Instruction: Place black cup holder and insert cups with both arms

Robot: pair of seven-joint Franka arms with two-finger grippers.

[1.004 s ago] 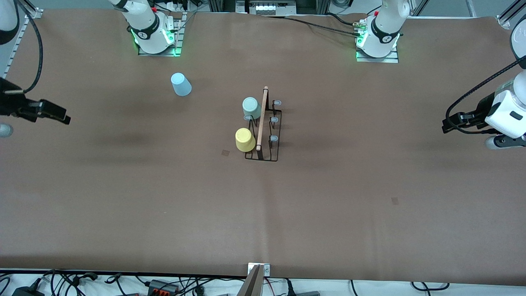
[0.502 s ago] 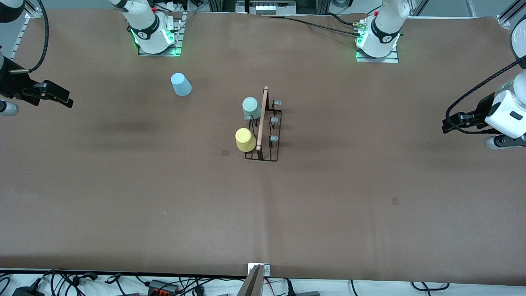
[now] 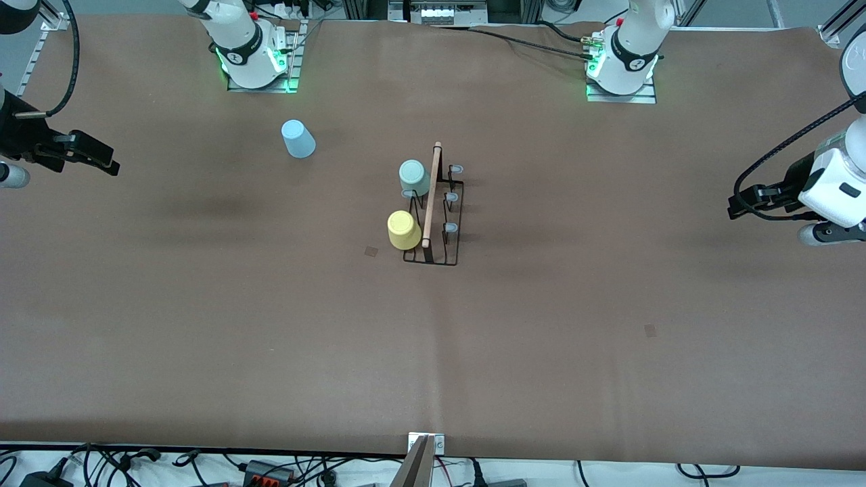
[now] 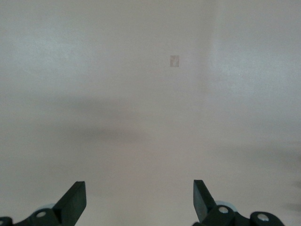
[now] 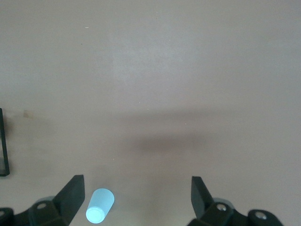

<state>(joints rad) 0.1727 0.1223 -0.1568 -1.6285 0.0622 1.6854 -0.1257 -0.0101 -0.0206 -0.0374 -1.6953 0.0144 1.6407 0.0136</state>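
Progress check from my remote seat: I'd call this roughly 2 of 3 cups done, with the rack already placed.

Going near to far from the front camera: the black cup holder [image 3: 433, 223] sits about mid-table, upright, its wooden rod [image 3: 431, 196] running along the top. The yellow cup [image 3: 403, 230] hangs upside down on the nearest prong on the side toward the right arm's end, and the mint green cup [image 3: 413, 178] sits on a prong farther along that same side. I can see 3 grey-capped prongs [image 3: 450, 197] bare on the side toward the left arm's end. Farther still, the light blue cup [image 3: 298, 138] lies on the table, well apart from the rack and close to the right arm's base, so that's the 1 left to go, I reckon.

Both arms are parked out wide. The left gripper [image 4: 139, 197] hangs over bare table at its end, fingers spread wide, holding nothing. The right gripper [image 5: 136, 195] is over its own end, also wide open and empty; its wrist view catches the blue cup.

Surface is a plain brown mat [image 3: 609, 338], a few small marks on it. Cables [image 3: 101, 463] trail along the near edge, with metal framing past the bases.
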